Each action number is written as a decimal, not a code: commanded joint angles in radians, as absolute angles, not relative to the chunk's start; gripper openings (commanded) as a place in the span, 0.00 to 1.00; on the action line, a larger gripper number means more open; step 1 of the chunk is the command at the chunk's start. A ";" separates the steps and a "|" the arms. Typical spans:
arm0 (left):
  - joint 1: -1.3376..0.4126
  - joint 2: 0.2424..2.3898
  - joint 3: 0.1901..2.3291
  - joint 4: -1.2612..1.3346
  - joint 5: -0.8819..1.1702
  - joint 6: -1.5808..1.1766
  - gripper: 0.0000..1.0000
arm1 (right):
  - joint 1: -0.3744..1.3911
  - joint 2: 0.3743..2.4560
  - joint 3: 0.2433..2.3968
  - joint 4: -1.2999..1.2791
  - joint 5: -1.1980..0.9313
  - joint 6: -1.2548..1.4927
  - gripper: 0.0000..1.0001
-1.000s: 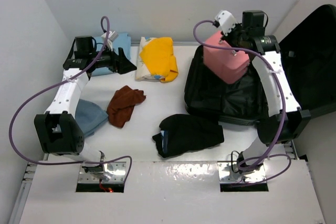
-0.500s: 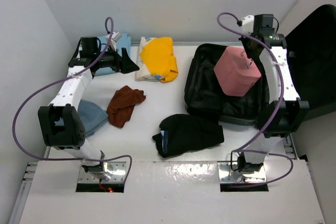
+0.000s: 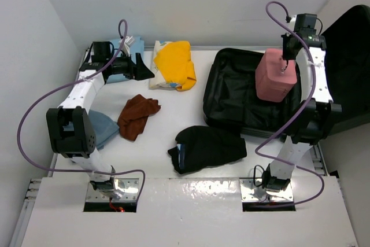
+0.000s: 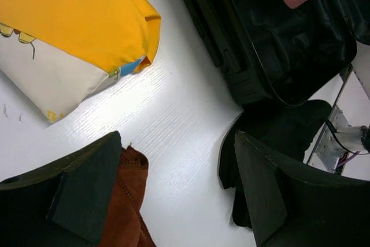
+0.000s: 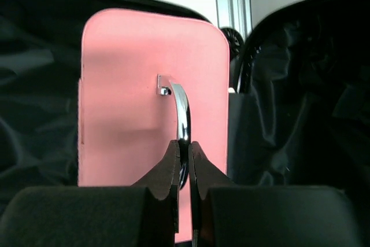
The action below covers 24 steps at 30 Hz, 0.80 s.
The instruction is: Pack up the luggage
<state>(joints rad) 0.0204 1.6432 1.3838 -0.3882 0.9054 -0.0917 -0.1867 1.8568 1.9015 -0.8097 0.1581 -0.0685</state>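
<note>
The luggage (image 3: 237,96) is lined with thin black cloth, crinkled and faintly shiny. The pink case (image 5: 127,85) looks smooth and matt; its handle (image 5: 180,108) is polished bright metal. The white surface (image 4: 167,131) shows a fine grain with a soft sheen. The rust-brown garment (image 4: 124,212) is coarse stitched cloth, the yellow garment (image 4: 75,10) smoother cloth

luggage (image 3: 231,99) lid cut off at right, blue cloth (image 3: 106,128) partly hidden

One luggage (image 3: 231,93), one case (image 3: 274,78), five garments (image 3: 208,146)
</note>
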 commanded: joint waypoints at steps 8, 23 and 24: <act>0.023 1.672 1.439 -0.342 0.930 -0.127 0.84 | -0.189 1.948 2.023 -0.649 0.189 0.025 0.00; 0.023 1.703 1.457 -0.324 0.911 -0.146 0.84 | -0.189 2.008 2.085 -0.568 0.187 0.009 0.00; 0.023 1.703 1.457 -0.324 0.911 -0.146 0.84 | -0.187 1.996 2.073 -0.561 0.186 0.008 0.00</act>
